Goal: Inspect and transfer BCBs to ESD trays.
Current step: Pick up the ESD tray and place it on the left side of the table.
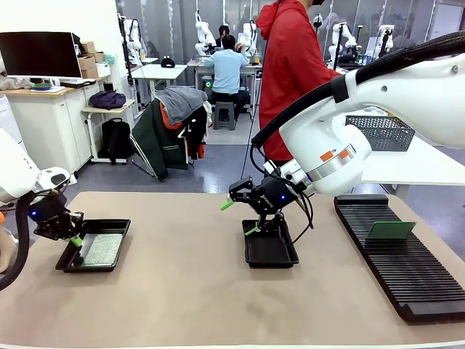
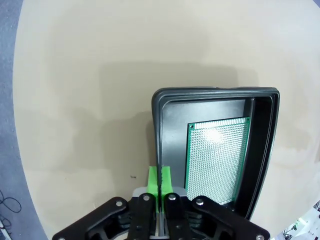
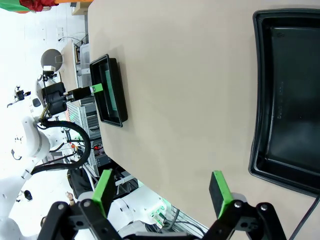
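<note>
Left hand point(image 2: 160, 177): pads pressed together at the rim of the left ESD tray point(image 2: 215, 92); cannot tell whether it pinches the rim.
Right hand point(image 1: 240, 218): jaws wide, empty, well above the desk by the middle ESD tray point(image 1: 270, 263).
Risk: the left hand may drag or tip its tray when it moves and slide the board; the right hand may knock the light middle tray across the desk point(image 1: 182, 298).
Left ESD tray: tray BCB point(image 2: 217, 155) flat on the floor.
Middle ESD tray: empty.
Rack point(image 1: 407, 283): rack BCB point(image 1: 390, 230) standing in the slots.

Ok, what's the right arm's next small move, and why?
Probably swing the open right gripper toward the rack for the BCB standing there: the middle tray beside it is empty, while the left tray, pinched by the shut left gripper, already holds one.
</note>
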`<state>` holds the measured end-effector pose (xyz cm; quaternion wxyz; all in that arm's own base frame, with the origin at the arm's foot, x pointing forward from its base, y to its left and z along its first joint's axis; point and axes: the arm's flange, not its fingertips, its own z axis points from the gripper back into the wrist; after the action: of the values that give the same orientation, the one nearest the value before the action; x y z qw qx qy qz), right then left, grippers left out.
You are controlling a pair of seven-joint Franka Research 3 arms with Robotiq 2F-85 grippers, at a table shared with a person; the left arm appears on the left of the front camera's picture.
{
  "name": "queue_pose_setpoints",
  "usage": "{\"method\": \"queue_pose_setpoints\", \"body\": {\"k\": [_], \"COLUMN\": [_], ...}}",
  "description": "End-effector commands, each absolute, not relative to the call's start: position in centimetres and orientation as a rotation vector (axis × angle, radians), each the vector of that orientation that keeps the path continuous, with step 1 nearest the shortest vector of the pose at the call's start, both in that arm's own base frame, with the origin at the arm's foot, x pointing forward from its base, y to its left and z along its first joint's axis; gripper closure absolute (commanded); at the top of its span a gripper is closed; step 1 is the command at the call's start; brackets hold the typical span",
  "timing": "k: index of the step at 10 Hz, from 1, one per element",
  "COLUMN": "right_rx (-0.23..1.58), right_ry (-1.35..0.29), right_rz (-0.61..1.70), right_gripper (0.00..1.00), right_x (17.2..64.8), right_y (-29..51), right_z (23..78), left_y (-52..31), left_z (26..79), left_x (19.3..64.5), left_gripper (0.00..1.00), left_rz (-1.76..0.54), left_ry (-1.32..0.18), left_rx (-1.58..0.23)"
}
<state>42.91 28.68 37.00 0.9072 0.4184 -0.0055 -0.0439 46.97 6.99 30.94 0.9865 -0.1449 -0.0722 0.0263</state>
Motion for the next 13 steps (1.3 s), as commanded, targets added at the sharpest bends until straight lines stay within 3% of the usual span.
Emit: {"method": "queue_pose_setpoints", "body": {"k": [1, 2, 3, 4, 5, 6, 7, 8, 9, 10, 11, 12, 13], "right_rx": [0.845, 0.845, 0.845, 0.845, 0.845, 0.845, 0.845, 0.845, 0.845, 0.845, 0.845, 0.845, 0.845], "right_ry": [-0.010, -0.010, -0.010, -0.010, -0.010, -0.010, -0.010, -0.010, -0.010, -0.010, -0.010, -0.010, -0.010], "right_rz": [-0.101, -0.101, -0.101, -0.101, -0.101, -0.101, -0.101, -0.101, -0.101, -0.101, -0.101, -0.101, -0.101], "right_gripper": [0.00, 0.00, 0.00, 0.00, 0.00, 0.00, 0.00, 0.00, 0.00, 0.00, 0.00, 0.00, 0.00], "right_x": [43.1, 43.1, 43.1, 43.1, 43.1, 43.1, 43.1, 43.1, 43.1, 43.1, 43.1, 43.1, 43.1], "right_y": [29.0, 29.0, 29.0, 29.0, 29.0, 29.0, 29.0, 29.0, 29.0, 29.0, 29.0, 29.0, 29.0], "right_z": [37.2, 37.2, 37.2, 37.2, 37.2, 37.2, 37.2, 37.2, 37.2, 37.2, 37.2, 37.2, 37.2], "left_y": [7.2, 7.0, 7.0, 7.0, 7.1, 6.9, 6.7, 6.5, 6.2, 6.0, 5.7, 5.4, 5.2], "left_z": [30.9, 30.9, 31.2, 31.6, 32.3, 33.3, 34.7, 36.2, 37.8, 39.7, 42.0, 43.9, 45.5], "left_x": [46.9, 47.0, 47.0, 46.9, 46.8, 46.5, 46.3, 46.1, 45.9, 45.6, 45.1, 44.6, 44.3], "left_gripper": [0.97, 0.80, 0.80, 0.63, 0.78, 0.46, 0.61, 0.29, 0.44, 0.11, 0.26, 0.00, 0.09], "left_rz": [0.062, 0.053, 0.059, 0.067, 0.077, 0.079, 0.085, 0.075, 0.070, 0.066, 0.066, 0.064, 0.057], "left_ry": [-0.144, -0.145, -0.140, -0.136, -0.139, -0.138, -0.125, -0.113, -0.097, -0.095, -0.097, -0.095, -0.090], "left_rx": [-0.291, -0.291, -0.278, -0.257, -0.240, -0.213, -0.176, -0.153, -0.139, -0.128, -0.108, -0.095, -0.082]}}
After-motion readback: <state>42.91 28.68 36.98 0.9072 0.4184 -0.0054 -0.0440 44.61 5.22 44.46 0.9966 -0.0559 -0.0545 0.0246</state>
